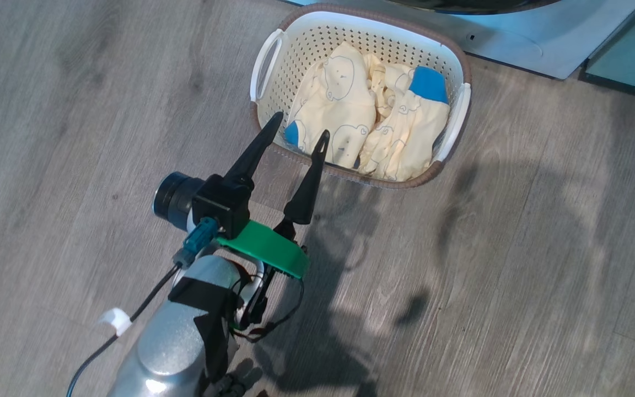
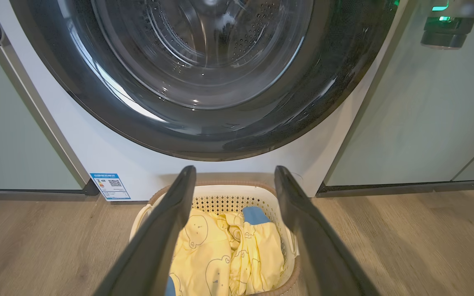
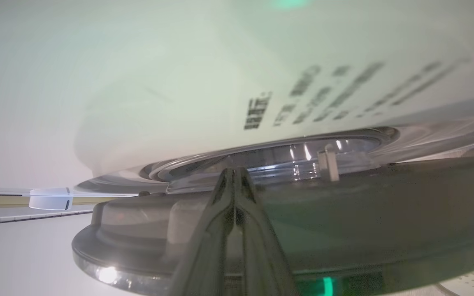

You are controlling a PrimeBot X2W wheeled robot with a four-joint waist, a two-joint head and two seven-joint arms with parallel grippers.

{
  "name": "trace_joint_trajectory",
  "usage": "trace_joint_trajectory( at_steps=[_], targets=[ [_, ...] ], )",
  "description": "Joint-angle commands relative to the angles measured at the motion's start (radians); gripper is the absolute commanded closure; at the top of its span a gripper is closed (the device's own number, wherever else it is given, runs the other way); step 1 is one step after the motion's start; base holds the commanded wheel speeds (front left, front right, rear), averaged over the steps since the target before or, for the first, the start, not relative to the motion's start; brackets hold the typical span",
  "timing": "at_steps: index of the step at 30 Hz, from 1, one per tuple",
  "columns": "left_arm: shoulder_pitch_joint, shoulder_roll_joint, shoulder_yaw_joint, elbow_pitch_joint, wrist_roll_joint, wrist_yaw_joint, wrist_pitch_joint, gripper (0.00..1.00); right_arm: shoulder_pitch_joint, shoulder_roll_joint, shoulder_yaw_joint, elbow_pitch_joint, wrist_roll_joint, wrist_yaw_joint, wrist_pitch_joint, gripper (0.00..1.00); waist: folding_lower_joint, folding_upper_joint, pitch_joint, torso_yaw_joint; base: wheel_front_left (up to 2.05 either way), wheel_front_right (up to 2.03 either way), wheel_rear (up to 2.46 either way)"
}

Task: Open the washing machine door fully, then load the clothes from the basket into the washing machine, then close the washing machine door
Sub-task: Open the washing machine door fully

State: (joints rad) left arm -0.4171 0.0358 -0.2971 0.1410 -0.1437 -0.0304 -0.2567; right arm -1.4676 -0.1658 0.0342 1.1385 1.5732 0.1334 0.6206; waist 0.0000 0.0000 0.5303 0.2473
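Dead ahead of the left claw [image 1: 301, 123] stands the washing machine [image 2: 97, 152], white front beyond the tips, and above them gleams the washing machine door [image 2: 204, 144], black rim and glass. Down between the spread fingers sits the basket [image 2: 228, 201] on the floor [image 2: 405, 238], the clothes [image 2: 220, 246] heaped inside, just past the tips. That claw gapes wide, gripping nothing. Over at the right claw [image 3: 233, 174]: fingers pressed together, nothing visible between them, tips hard by the door's dark edge, which is possibly ajar; the blur won't say.
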Motion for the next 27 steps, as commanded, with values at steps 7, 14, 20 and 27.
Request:
trace_joint_trajectory(
  at_steps=[7, 14, 20, 27],
  targets=[
    [-0.024, 0.014, 0.026, -0.039, -0.005, 0.011, -0.005, 0.0, -0.052, 0.026, 0.011, -0.029, -0.011, -0.003, 0.031, 1.0, 0.0, 0.0, 0.009, -0.005, 0.0, 0.0, 0.0],
    [-0.028, 0.014, 0.028, -0.038, -0.004, 0.012, -0.005, 0.0, -0.028, 0.032, 0.021, -0.05, -0.012, -0.003, 0.076, 1.0, 0.0, 0.0, 0.011, -0.015, 0.0, 0.0, 0.0],
    [-0.029, 0.014, 0.028, -0.034, -0.004, 0.012, -0.005, 0.0, 0.011, 0.042, 0.038, -0.093, -0.017, -0.003, 0.116, 1.0, 0.0, 0.0, 0.008, -0.023, 0.0, 0.0, 0.0],
    [-0.026, 0.014, 0.033, -0.029, -0.002, 0.013, -0.005, 0.0, 0.081, 0.057, 0.049, -0.155, -0.008, -0.003, 0.171, 1.0, 0.0, 0.0, -0.004, -0.032, 0.0, 0.0, 0.0]
  ],
)
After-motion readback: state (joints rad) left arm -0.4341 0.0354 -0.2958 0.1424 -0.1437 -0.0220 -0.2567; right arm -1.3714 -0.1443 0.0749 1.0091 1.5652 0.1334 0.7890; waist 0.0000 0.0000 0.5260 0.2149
